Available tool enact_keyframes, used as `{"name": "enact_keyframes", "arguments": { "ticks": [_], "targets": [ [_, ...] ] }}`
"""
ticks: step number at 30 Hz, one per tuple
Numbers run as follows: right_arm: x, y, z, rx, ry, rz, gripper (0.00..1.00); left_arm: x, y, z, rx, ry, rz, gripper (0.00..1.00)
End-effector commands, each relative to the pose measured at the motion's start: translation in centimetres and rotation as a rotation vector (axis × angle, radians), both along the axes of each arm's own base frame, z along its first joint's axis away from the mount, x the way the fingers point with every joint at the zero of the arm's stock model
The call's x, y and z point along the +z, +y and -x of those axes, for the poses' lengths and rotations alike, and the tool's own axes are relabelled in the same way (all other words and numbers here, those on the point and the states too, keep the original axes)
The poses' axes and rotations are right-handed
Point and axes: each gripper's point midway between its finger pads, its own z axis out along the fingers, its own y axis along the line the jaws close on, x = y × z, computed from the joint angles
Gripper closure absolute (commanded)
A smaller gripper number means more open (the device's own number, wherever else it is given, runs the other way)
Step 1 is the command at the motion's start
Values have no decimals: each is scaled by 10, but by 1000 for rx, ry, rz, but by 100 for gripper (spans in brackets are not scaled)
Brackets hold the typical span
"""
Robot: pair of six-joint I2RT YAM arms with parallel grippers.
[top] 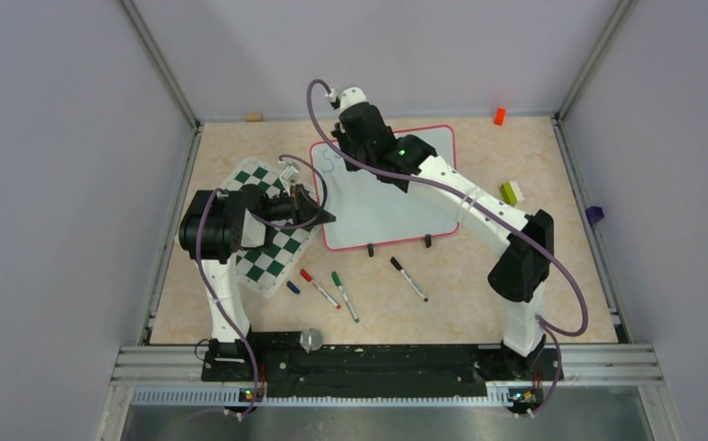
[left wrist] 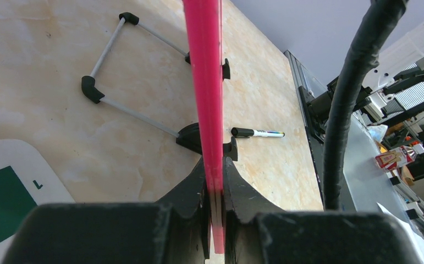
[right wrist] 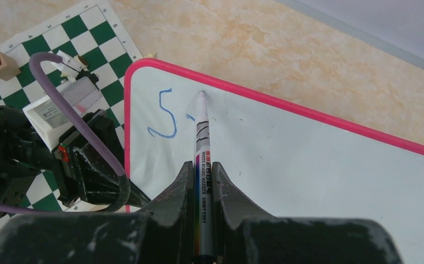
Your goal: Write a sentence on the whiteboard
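The left fingers are pinching the pink edge of the board, which is sitting on the surface. The right fingers are pinching a marker, its tip on the board just beside a blue S.

whiteboard was glossy white with red-pink frame | sentence was blue | chess mat was green-and-white checkered | tabletop was beige, marbled | marker was white with black bands and a rainbow stripe
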Motion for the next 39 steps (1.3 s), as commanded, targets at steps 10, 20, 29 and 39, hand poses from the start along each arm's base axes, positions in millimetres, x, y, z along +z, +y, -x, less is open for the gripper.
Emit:
{"name": "enact_keyframes", "arguments": {
  "ticks": [10,20,29,39],
  "targets": [
    [-15,-13,4,-33,32,3,100,16,4,0,-13,-225,-9,99],
    [-28,-22,16,-30,67,11,100,16,4,0,-12,-223,-9,99],
    [-38,-33,23,-43,77,34,100,16,4,0,-12,-224,-9,99],
    [-21,-27,7,-74,42,11,100,16,4,0,-12,-223,-9,99]
  ]
}}
